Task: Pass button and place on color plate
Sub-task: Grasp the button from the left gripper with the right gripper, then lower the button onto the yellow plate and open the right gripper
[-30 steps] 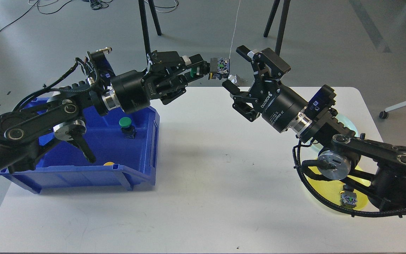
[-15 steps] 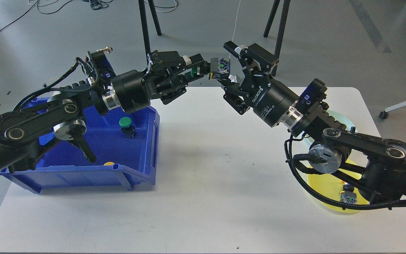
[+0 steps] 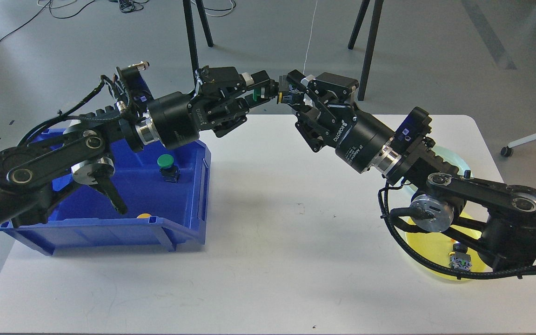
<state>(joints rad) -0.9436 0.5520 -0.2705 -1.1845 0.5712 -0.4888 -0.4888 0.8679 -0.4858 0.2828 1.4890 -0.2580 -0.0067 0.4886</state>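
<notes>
A button [image 3: 284, 96] with a green cap and a dark contact block hangs in the air above the table's far edge, between my two grippers. My left gripper [image 3: 268, 91] is shut on its cap end. My right gripper [image 3: 296, 93] has its fingers closed in on the block end from the right. A yellow plate [image 3: 428, 246] lies at the front right, partly hidden under my right arm, with another button [image 3: 459, 263] on it. A pale blue-green plate [image 3: 454, 160] shows behind the right arm.
A blue bin [image 3: 182, 228] stands at the left under my left arm. It holds a green button [image 3: 166, 162] and a yellow one [image 3: 144, 216]. Tripod legs [image 3: 193, 42] stand on the floor behind the white table [image 3: 268, 242].
My right gripper moved left to the button, and its fingers went from wide open to closed around the block end. The left arm held still.
</notes>
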